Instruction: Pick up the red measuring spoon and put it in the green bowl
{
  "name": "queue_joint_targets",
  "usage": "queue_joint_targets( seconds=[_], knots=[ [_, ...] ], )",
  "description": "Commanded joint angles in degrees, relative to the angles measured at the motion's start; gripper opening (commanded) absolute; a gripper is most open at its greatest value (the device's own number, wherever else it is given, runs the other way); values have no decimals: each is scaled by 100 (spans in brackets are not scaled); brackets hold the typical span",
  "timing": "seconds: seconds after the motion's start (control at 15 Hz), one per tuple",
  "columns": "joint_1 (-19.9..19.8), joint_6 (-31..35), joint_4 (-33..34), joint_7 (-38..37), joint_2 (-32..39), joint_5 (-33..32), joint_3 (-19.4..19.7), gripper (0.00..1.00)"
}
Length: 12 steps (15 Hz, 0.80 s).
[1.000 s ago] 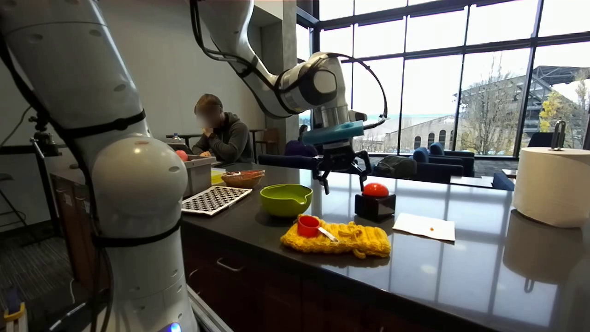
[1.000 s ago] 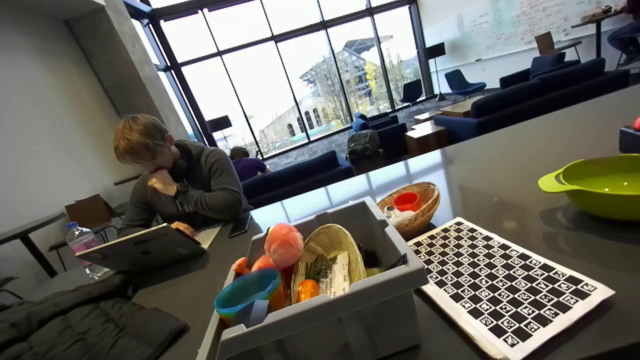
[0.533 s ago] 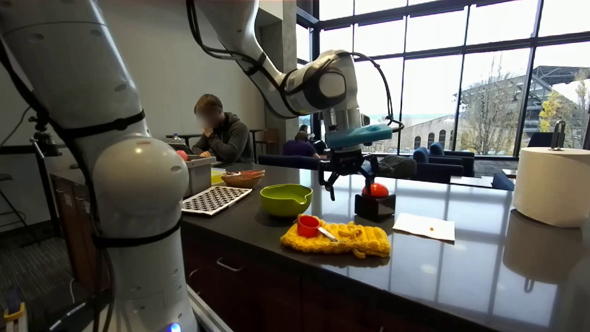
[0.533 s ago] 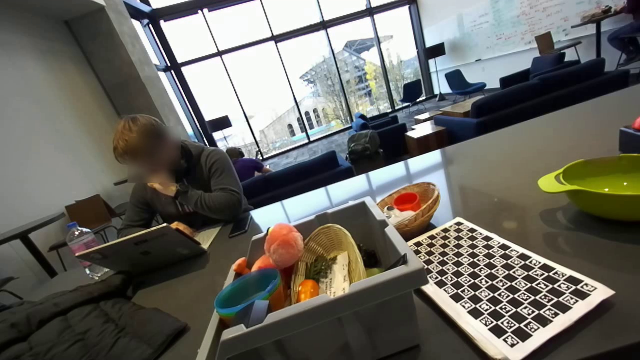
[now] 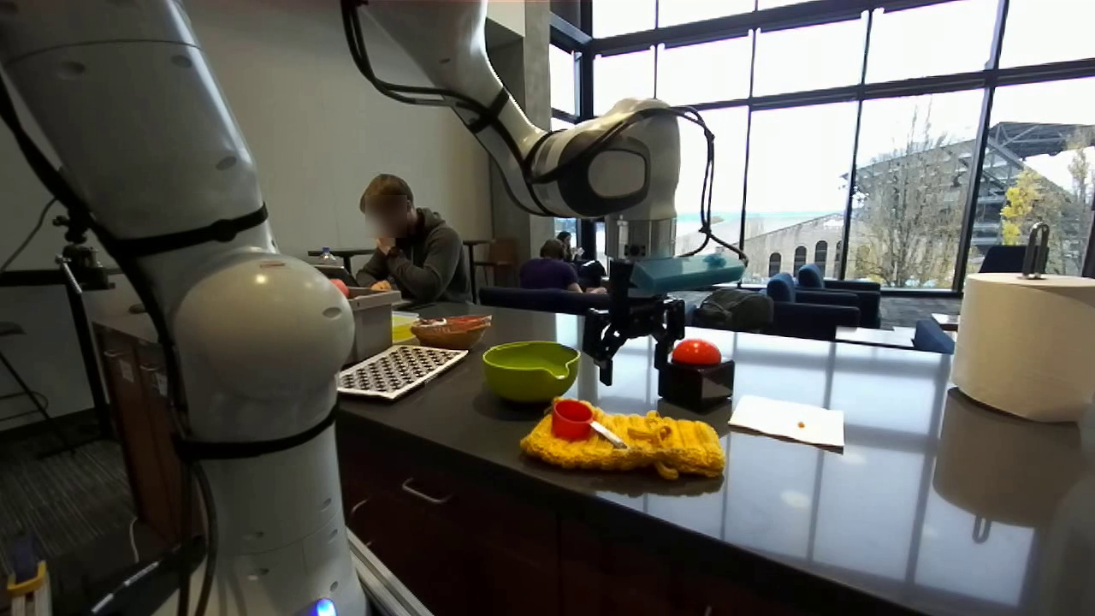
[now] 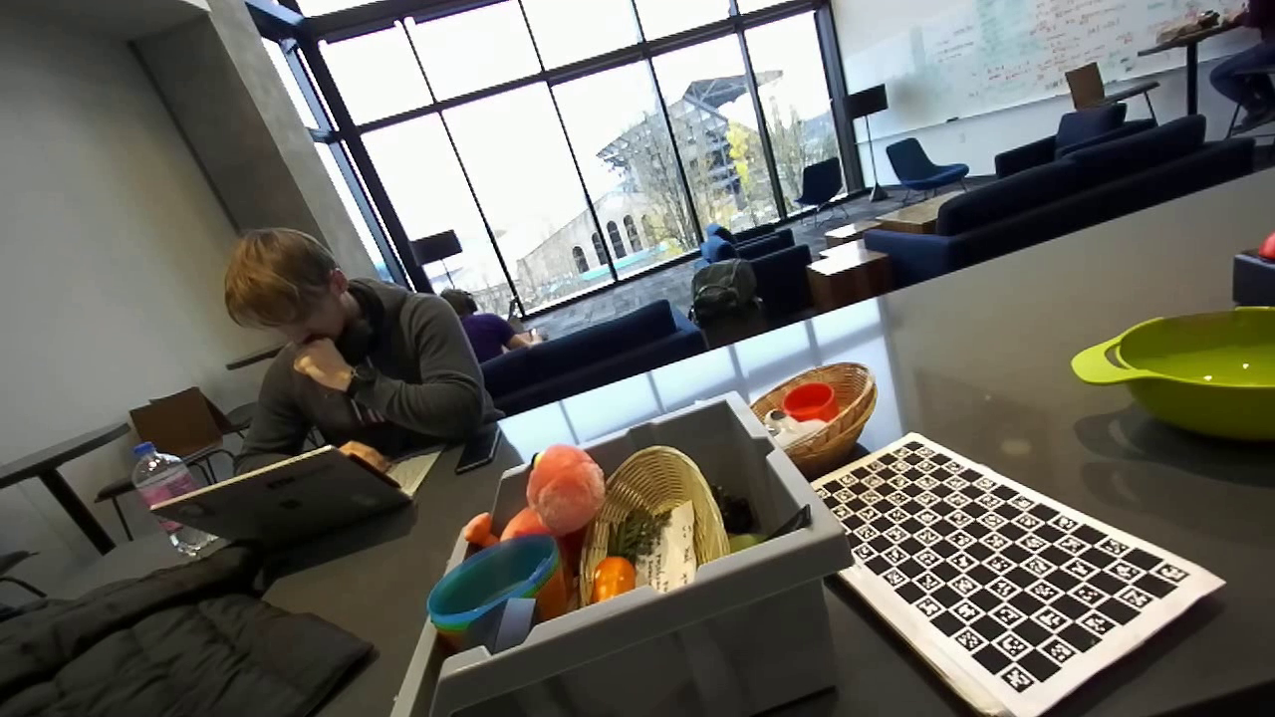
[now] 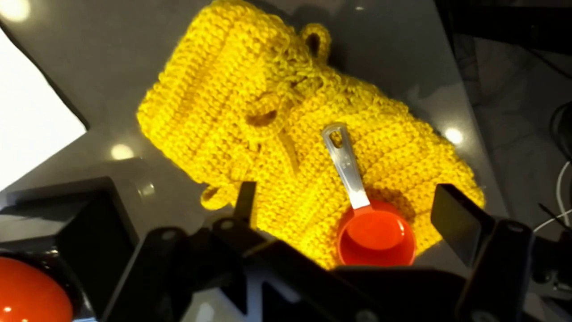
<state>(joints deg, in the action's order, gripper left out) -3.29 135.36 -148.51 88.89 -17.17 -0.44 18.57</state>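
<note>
Here, held the black, angular jaws spread wide apart above the glossy dark-grey desk (image 5: 796, 505). Saw the red, round-cupped, metal-handled measuring spoon (image 7: 364, 210) lying mouth-up on the yellow, oblong crocheted cloth (image 7: 210, 89), apart from the jaws. Noted the green, round, spouted bowl (image 5: 522, 387) near the cloth, plus a black, red-domed box (image 5: 697, 381) near a flat, white paper sheet (image 5: 783, 421).

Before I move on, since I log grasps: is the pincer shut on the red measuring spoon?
No; the wrist view shows the pincer open and the red measuring spoon lying on yellow knitting.
</note>
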Motion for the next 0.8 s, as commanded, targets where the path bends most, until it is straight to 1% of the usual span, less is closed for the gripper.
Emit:
queue_joint_targets(
  seconds=[0.0,0.73],
  knots=[
    [-124,-40,4,79,11,53,-128,100],
    [-100,31,-45,57,35,84,-180,100]
  ],
)
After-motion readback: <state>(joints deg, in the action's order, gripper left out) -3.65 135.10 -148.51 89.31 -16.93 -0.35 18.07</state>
